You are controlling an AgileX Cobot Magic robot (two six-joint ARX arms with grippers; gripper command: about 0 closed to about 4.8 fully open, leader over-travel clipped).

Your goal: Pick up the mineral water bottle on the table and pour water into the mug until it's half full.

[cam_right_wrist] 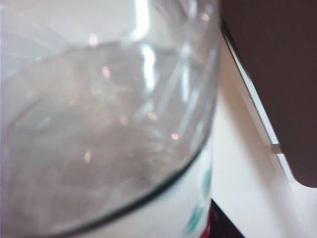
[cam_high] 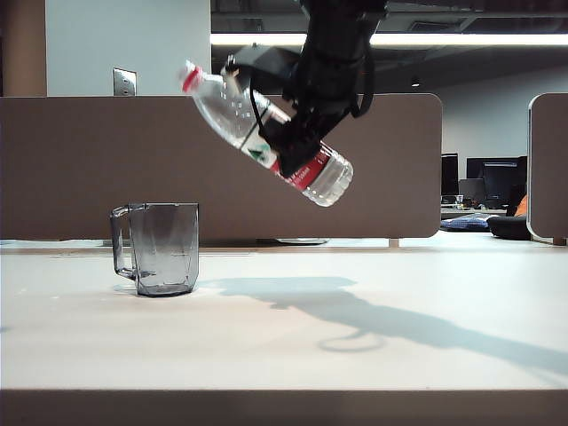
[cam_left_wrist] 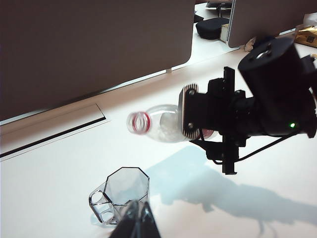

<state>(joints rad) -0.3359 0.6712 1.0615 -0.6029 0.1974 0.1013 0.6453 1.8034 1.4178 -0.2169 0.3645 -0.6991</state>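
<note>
I see my right hand (cam_high: pixel 297 133) clamped round the bottle (cam_high: pixel 266 133), holding it in the air, tilted with its open neck toward the mug (cam_high: pixel 160 248) but short of it. The mug stands upright on the bench (cam_high: pixel 355 346). My left hand (cam_left_wrist: pixel 136 220) hovers near the mug; it is shut and empty.

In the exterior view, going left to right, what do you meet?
Mug standing on the table → mineral water bottle, tilted with its neck toward the mug, held aloft → right gripper clamped around its label.
</note>
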